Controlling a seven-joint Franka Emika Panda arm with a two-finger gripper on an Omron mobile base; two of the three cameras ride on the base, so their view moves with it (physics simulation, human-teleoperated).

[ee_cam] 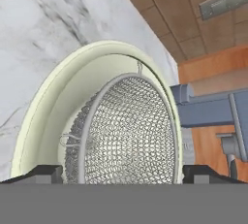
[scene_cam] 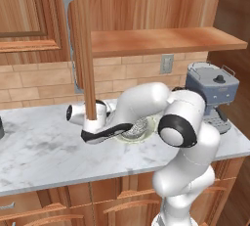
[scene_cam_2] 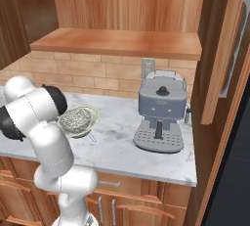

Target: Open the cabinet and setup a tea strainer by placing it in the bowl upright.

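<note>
- tea strainer (ee_cam: 126,136) sits mouth-up inside the bowl (ee_cam: 53,102), centre of the hand view, on the counter (scene_cam: 44,151).
- jaws spread wide, pinching nothing.
- strainer looks light, its mesh easily dented; best taken by the rim.

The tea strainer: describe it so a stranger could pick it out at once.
On the marble counter, left of the blue-grey coffee machine, sits a pale cream-green bowl. The tea strainer rests inside it: a round silver wire-mesh basket, narrower than the bowl, its thin wire handle poking over the rim. Nothing else there is mesh.
</note>
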